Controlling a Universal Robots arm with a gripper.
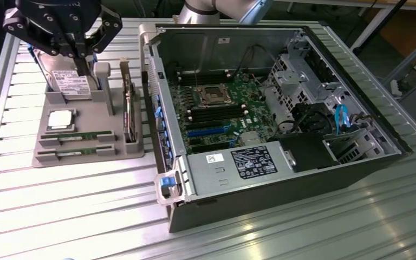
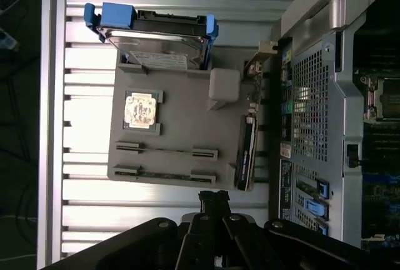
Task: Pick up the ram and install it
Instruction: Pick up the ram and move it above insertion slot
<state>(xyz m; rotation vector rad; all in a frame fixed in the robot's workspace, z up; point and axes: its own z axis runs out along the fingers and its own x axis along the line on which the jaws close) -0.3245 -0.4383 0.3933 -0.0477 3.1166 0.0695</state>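
Two look-alike green ram sticks lie in slots of a grey holder tray (image 1: pixel 85 116) at the exterior view's left: one ram stick (image 1: pixel 78 136) and a second ram stick (image 1: pixel 76 152) nearer the tray's front edge. In the wrist view they appear edge-on as thin strips, the first ram (image 2: pixel 166 151) and the second ram (image 2: pixel 161 174). My gripper (image 1: pixel 84 67) hangs high above the tray's near part, roughly over the right ends of both sticks. Its fingers (image 2: pixel 214 198) are pressed together, shut on nothing.
The tray also carries a hard drive (image 1: pixel 71 84) in a blue bracket (image 2: pixel 109 15), a square silver processor (image 1: pixel 60 119) and a dark expansion card (image 1: pixel 129 111) on edge. The open computer case (image 1: pixel 280 179) with its motherboard (image 1: pixel 219 116) lies at the exterior view's right, on a slatted metal table (image 1: pixel 71 206).
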